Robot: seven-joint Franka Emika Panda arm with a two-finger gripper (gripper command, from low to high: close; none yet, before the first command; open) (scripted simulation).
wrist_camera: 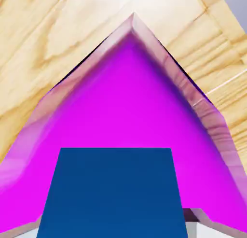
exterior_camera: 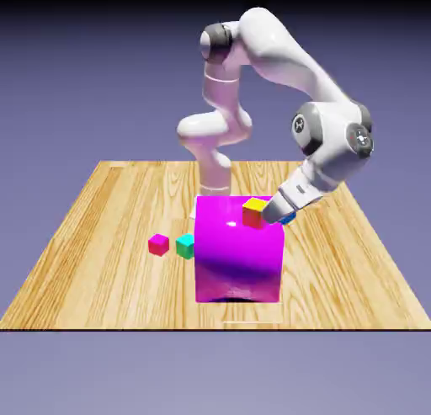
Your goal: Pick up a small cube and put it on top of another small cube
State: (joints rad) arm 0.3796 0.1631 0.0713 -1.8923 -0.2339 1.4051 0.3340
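Light wood-grain tabletop, plain blue-violet backdrop; large glossy magenta block near the middle, tiny cube with yellow top and orange-red sides apparently on its far right part in the exterior view, tiny pink-red cube and tiny green cube to the left. Two-finger gripper is clamped on tiny blue cube, just right of the yellow-topped one. Grasp looks done, lift unclear; carry, stack and release left.
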